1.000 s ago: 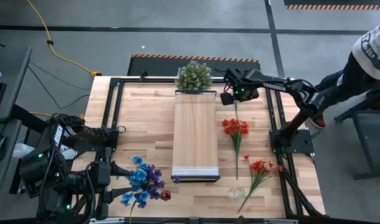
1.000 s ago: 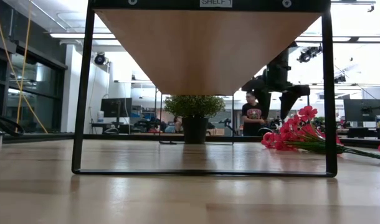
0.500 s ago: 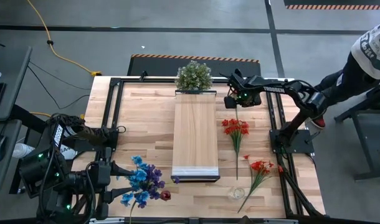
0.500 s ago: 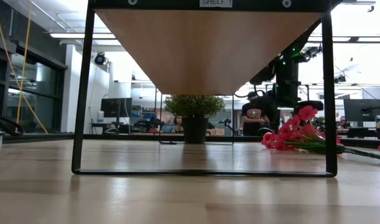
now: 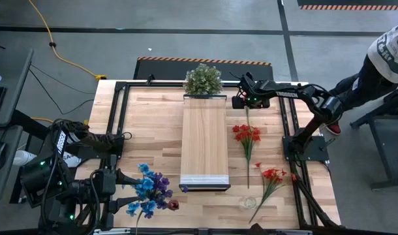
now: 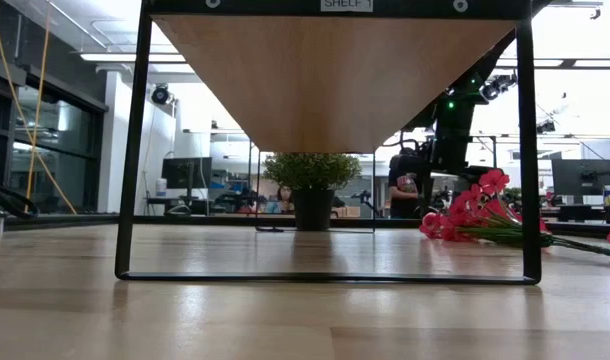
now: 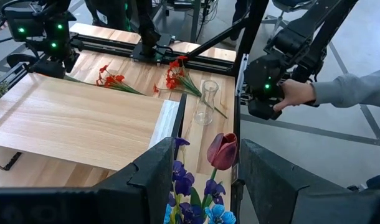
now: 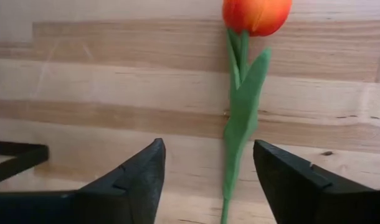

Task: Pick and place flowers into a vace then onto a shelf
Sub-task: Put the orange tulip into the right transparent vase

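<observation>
Right arm reaches over an orange tulip at the top of the table, fingers part open; left arm waits at the lower left.

The butcher-block table (image 5: 147, 124) fills the middle of the high view, with the shelf (image 5: 204, 140) running down its centre and a bushy green plant (image 5: 203, 79) at the shelf's upper end. Red flowers (image 5: 247, 134) lie right of the shelf, orange-red ones (image 5: 273, 175) lower right, blue and purple blooms (image 5: 150, 189) lower left, and a clear vase (image 7: 206, 102) lies near the bottom edge. The right gripper (image 8: 205, 180) hangs part open above the orange tulip (image 8: 245, 93), not touching it. The left gripper (image 7: 205, 177), also open, frames a dark red bud (image 7: 222, 151).
</observation>
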